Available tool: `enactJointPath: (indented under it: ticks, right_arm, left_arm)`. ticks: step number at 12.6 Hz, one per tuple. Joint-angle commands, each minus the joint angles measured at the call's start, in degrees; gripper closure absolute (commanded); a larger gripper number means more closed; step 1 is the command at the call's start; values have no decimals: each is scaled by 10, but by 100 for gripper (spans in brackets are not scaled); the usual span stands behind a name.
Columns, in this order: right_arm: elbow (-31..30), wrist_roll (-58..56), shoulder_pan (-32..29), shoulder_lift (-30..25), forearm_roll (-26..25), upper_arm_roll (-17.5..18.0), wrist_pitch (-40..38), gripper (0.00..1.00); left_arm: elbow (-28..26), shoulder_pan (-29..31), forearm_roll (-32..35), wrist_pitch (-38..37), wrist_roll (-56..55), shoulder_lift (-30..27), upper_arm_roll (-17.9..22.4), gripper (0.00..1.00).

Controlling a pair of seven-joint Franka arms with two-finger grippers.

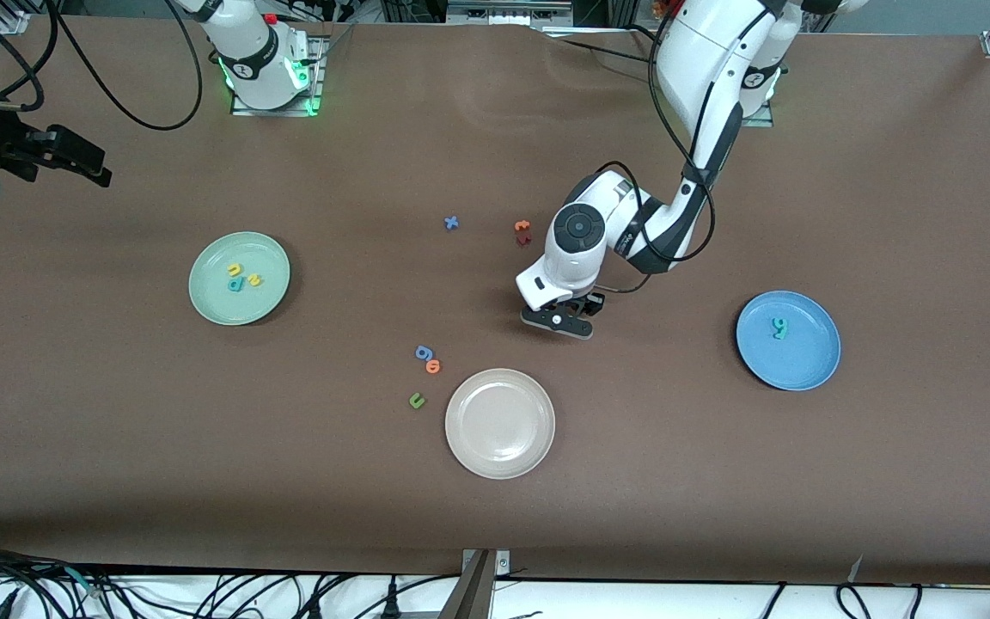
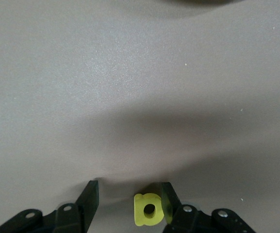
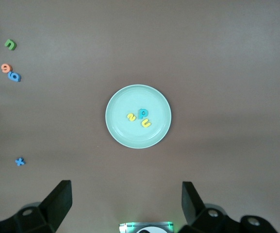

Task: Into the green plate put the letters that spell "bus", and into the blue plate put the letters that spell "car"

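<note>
My left gripper [image 1: 557, 320] is down at the table between the beige and blue plates, open, with its jaws either side of the yellow a [image 2: 140, 213]. One finger [image 2: 168, 196] touches the letter and the other stands apart. That a is hidden in the front view. The green plate [image 1: 211, 297] holds the teal b [image 3: 143, 113], yellow u [image 3: 145, 123] and yellow s [image 3: 131, 117]. The blue plate [image 1: 804, 361] holds teal lettering [image 1: 778, 326]; I cannot tell if it is one letter or two. My right gripper [image 3: 127, 194] hangs open and empty high over the green plate [image 3: 125, 136].
A beige plate [image 1: 499, 423] lies nearer the front camera than the left gripper. Beside it are a blue g [image 1: 423, 352], an orange e [image 1: 433, 366] and a green u [image 1: 416, 400]. A blue x [image 1: 451, 223] and orange and dark red letters [image 1: 522, 232] lie mid-table.
</note>
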Motion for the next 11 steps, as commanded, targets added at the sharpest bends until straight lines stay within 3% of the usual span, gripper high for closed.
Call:
enactJointPath:
  ticks: [1, 4, 11]
  right_arm:
    - [-27, 13, -13, -15, -17, 23, 17, 0]
    - [-31, 24, -11, -12, -37, 35, 57, 0]
    - [-26, 30, 1, 0, -26, 8, 62, 0]
  left_arm:
    - [13, -7, 19, -2, -15, 11, 6, 39]
    - [13, -6, 16, -2, -15, 14, 5, 38]
    - [13, -3, 11, -8, -9, 2, 5, 37]
